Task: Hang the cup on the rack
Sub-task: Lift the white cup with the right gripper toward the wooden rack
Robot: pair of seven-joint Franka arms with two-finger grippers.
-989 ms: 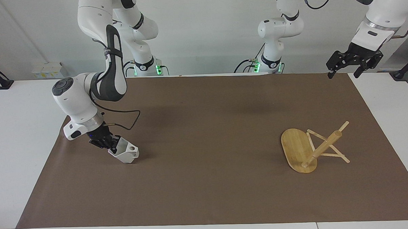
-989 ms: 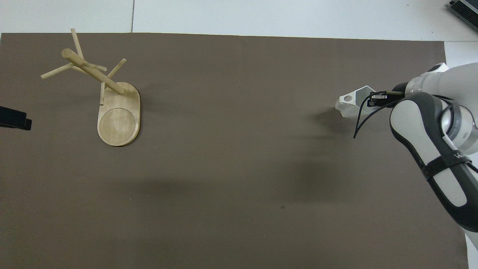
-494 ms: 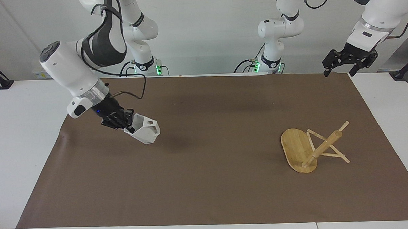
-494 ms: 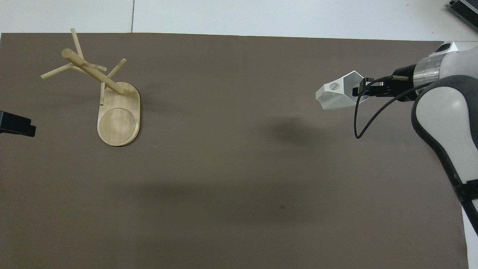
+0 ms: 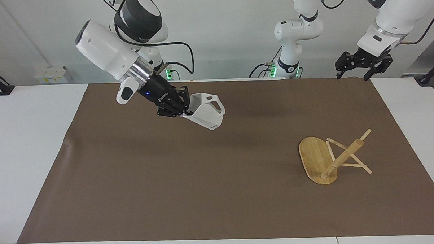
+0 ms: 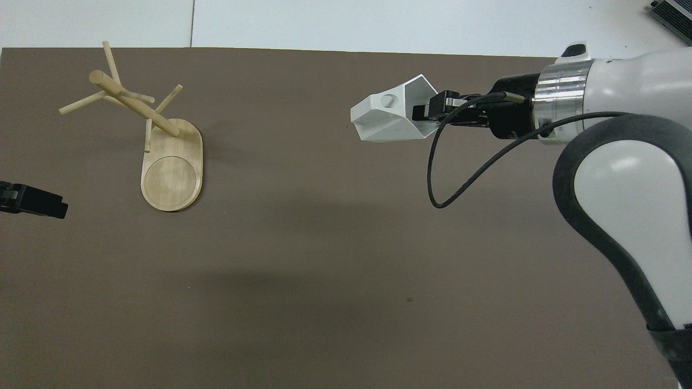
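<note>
The cup (image 5: 206,109) is a white faceted mug, tilted on its side in the air, with the round hole of its handle facing up. My right gripper (image 5: 183,106) is shut on its rim and holds it high over the brown mat, toward the right arm's end; both also show in the overhead view, the cup (image 6: 386,116) and the gripper (image 6: 430,111). The bamboo rack (image 5: 342,157) stands on its oval base (image 5: 314,156) toward the left arm's end, no cup on its pegs (image 6: 135,105). My left gripper (image 5: 363,66) is open and empty, up in the air over the mat's corner by its base.
A brown mat (image 5: 219,194) covers most of the white table (image 5: 23,150). The right arm's black cable (image 6: 459,173) loops below its wrist. Only the tip of my left gripper (image 6: 32,201) shows in the overhead view.
My right gripper has lifted the cup off the mat and carried it up and toward the middle of the table. My left gripper has drifted slightly toward the middle.
</note>
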